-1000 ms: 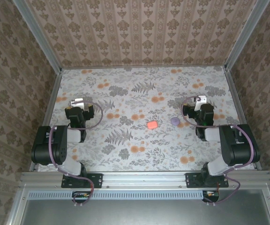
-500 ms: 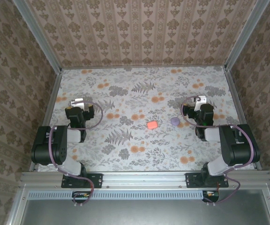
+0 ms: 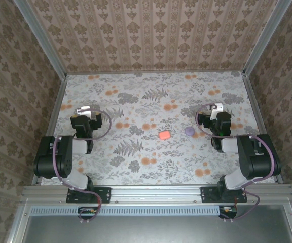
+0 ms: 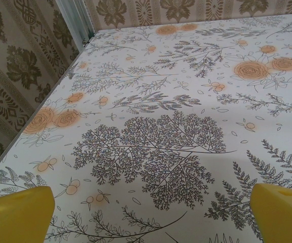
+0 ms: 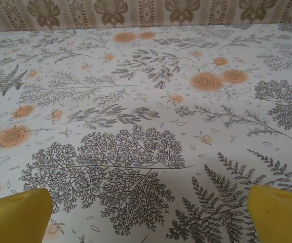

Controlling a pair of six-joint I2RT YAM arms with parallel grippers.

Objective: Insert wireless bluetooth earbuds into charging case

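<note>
The coral-pink charging case (image 3: 163, 134) lies on the flower-printed counter (image 3: 136, 96), near its middle. A small purple disc (image 3: 189, 130) sits just beside it, toward the right arm. The right end effector (image 3: 216, 108) rests near that disc. The left end effector (image 3: 82, 111) is well apart from the case, by the left wall. Both stand open: the left's yellow fingertips (image 4: 14, 212) and the right's (image 5: 14, 215) are spread wide.
</note>
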